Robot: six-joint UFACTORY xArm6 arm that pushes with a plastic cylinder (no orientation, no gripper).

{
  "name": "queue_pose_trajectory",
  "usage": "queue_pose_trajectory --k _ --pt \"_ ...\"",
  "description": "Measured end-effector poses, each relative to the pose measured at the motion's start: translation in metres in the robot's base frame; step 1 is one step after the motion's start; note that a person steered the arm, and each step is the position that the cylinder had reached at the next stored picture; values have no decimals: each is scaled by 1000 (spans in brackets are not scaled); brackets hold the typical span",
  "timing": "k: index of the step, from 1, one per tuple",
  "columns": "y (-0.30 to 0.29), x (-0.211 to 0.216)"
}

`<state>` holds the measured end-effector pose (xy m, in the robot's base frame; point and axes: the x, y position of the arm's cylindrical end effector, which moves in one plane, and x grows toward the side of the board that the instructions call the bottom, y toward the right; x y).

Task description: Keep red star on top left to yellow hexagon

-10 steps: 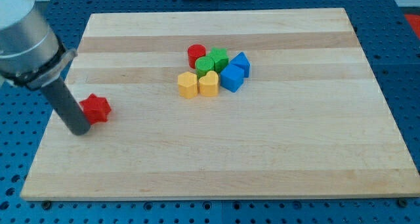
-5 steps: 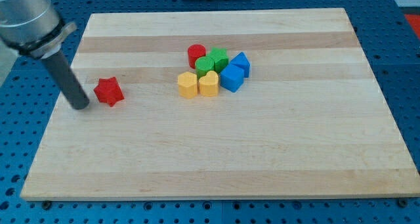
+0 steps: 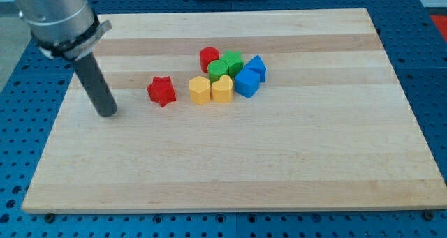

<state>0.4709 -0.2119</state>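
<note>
The red star lies on the wooden board, just left of the yellow hexagon with a small gap between them. My tip rests on the board to the left of the star and slightly lower in the view, apart from it. The yellow hexagon sits at the left end of a tight cluster of blocks.
The cluster holds a yellow heart-like block, a red cylinder, two green blocks and two blue blocks. The board lies on a blue perforated table.
The red star has slid to the right, from the board's left edge to just beside the yellow hexagon. My tip has followed to the right and now stands clear of the star.
</note>
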Motion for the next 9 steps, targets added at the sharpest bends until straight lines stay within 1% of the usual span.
queue_pose_trajectory --k 1,2,4,6,7,9 --pt "35 10" --pt "60 1" --pt "63 -41" --pt "69 -65" --pt "81 -73" --pt "98 -74"
